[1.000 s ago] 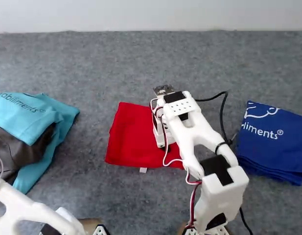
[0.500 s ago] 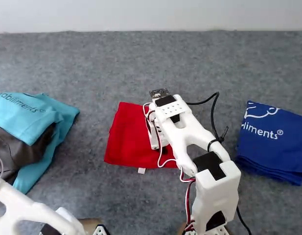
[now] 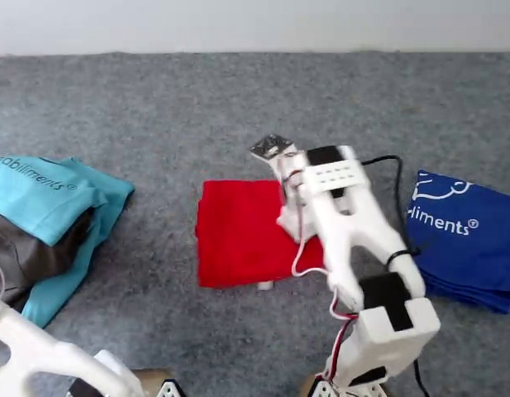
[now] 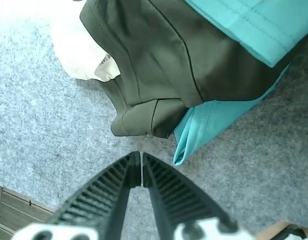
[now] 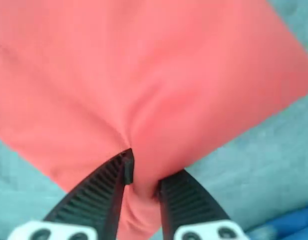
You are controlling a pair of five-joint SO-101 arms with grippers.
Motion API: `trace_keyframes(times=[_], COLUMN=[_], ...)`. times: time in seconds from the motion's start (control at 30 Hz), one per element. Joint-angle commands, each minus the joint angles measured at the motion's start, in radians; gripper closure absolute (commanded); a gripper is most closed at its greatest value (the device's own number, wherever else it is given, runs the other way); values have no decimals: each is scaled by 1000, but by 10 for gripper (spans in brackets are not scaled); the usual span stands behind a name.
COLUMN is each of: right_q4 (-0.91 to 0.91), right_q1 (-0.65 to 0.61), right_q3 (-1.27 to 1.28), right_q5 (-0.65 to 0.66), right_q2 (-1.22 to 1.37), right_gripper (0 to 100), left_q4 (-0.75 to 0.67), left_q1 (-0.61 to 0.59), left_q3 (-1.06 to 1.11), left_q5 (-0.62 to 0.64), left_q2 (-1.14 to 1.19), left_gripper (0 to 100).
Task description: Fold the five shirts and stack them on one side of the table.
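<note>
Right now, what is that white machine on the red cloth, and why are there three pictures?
That white machine is a robot arm, one of two standing side by side at a table with a grey cover. Each ends in a claw for grabbing. One picture comes from a camera looking down on the table. The other two come from small cameras on the arms' wrists, so the black claws look close. The right claw pinches a fold of the red shirt. The left claw is shut with nothing in it, near a pile: a teal shirt, a dark shirt and a cream cloth. A folded blue shirt lies on the other side.
</note>
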Motion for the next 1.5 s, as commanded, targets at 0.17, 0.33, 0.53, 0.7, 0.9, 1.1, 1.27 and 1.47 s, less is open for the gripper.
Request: trace_keyframes(times=[0.17,0.33,0.53,0.7,0.9,1.1,1.27,1.47], right_q4=[-209,-352,-344,-271,-99,-21,21,-8], right_q1=[104,54,18,44,41,16,-38,-62], right_q3=[-315,-500,-522,-542,-543,-543,-539,-542], right_q5=[674,821,651,379,-83,-657,-962,-1188], right_q2=[173,320,334,266,173,134,140,194], right_gripper=[989,986,880,828,775,667,627,623], left_q4=[-49,-49,-49,-49,-55,-54,-55,-55], left_q1=[11,11,8,14,15,9,11,12], left_q3=[7,10,10,10,10,12,12,12], left_q5=[-12,-12,-14,-14,-14,-11,-9,-9], left_q2=[-23,-23,-23,-23,-23,-20,-15,-15], left_gripper=[982,982,983,983,983,983,983,983])
